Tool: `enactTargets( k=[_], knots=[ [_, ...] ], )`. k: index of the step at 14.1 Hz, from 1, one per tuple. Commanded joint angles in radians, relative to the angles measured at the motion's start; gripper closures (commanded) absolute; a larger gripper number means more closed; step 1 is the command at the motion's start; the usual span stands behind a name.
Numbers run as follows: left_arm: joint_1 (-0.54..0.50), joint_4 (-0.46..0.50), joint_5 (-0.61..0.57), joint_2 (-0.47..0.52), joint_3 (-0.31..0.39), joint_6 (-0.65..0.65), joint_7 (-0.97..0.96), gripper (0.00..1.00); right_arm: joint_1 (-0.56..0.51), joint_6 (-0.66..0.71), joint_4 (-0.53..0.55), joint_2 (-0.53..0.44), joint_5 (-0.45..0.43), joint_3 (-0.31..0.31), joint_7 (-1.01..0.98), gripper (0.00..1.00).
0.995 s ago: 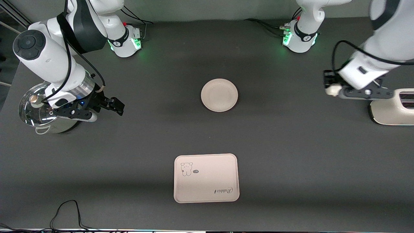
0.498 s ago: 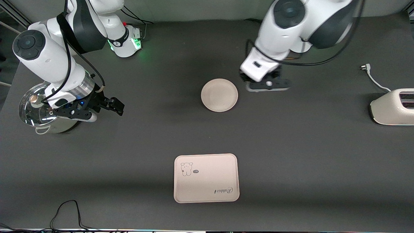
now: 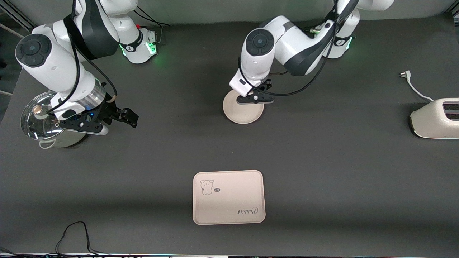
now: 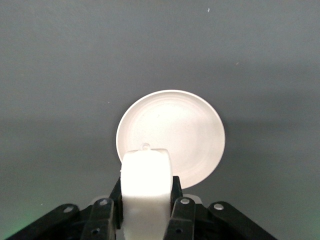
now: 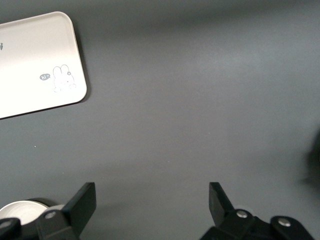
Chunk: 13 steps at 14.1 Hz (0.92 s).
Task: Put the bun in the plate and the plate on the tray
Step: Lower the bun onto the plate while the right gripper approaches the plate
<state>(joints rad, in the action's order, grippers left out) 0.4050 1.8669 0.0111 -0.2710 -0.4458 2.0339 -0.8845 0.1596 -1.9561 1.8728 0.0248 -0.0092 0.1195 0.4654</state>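
Left gripper [image 4: 146, 207] over the plate [image 3: 244, 114], fingers [image 4: 180, 210] closed on the bun [image 4: 146, 187]. I want the bun lowered over the plate's centre, not its rim, before I let go. Right gripper [image 3: 107, 120] waits by the glass-lidded pot [image 3: 41, 123], fingers spread wide, empty. Tray [image 3: 228, 197] lies well nearer the front camera than the plate. Count: one bun, one plate, one tray, one pot, one toaster [image 3: 435, 120].

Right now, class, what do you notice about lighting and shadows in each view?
Front view: a soft dark band of shadow crosses the table by the tray, and green lamps glow at both arm bases. Left wrist view: the bun in the left gripper looks washed out over the plate. Right wrist view: even, dim grey.
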Motion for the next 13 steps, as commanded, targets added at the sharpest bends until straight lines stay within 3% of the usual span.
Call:
enactTargets(
  k=[1,4,7,10,13],
  knots=[
    [0.028,0.070,-0.019,-0.025,0.015,0.104,-0.045,0.60,0.018,0.003,0.019,0.003,0.008,0.000,0.006,0.00],
    [0.072,0.070,-0.063,-0.109,0.016,0.178,-0.126,0.59,0.027,-0.003,0.035,0.003,0.011,0.002,0.006,0.00],
    [0.107,0.070,-0.143,-0.177,0.016,0.215,-0.220,0.59,0.058,-0.093,0.115,0.004,0.011,0.002,0.006,0.00],
    [0.115,0.069,-0.145,-0.211,0.016,0.258,-0.238,0.59,0.093,-0.121,0.137,0.033,0.015,0.002,0.007,0.00],
    [0.114,0.069,-0.184,-0.266,0.021,0.305,-0.245,0.59,0.123,-0.181,0.146,0.085,0.122,0.002,-0.010,0.00]
  ],
)
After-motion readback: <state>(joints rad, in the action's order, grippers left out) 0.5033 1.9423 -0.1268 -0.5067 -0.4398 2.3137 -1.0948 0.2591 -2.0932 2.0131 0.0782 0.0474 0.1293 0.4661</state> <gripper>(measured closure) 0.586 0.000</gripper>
